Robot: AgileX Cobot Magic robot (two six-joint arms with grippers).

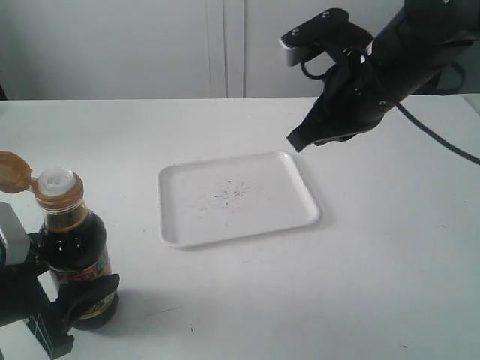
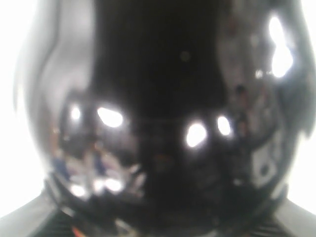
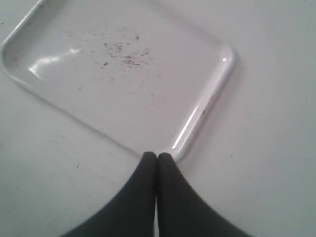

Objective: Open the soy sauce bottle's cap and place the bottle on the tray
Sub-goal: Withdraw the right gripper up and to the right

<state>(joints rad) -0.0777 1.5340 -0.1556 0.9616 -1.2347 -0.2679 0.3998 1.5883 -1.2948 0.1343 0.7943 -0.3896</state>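
Bottle [image 1: 73,244] at lower left, cap [image 1: 15,174] flipped open, sits gripped in left gripper [image 1: 70,279]; right gripper [image 1: 298,139], closed, hovers near tray [image 1: 225,219] upper right corner.

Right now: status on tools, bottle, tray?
Left tool clamped on soy sauce bottle, upright, off tray. Cap flipped open. Right tool shut, empty, above tray corner. Nothing between bottle and tray.

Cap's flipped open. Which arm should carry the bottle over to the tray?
Left. The left gripper clasps the soy sauce bottle, whose cap is open. The right gripper is shut and empty near a corner of the tray, far from the bottle.
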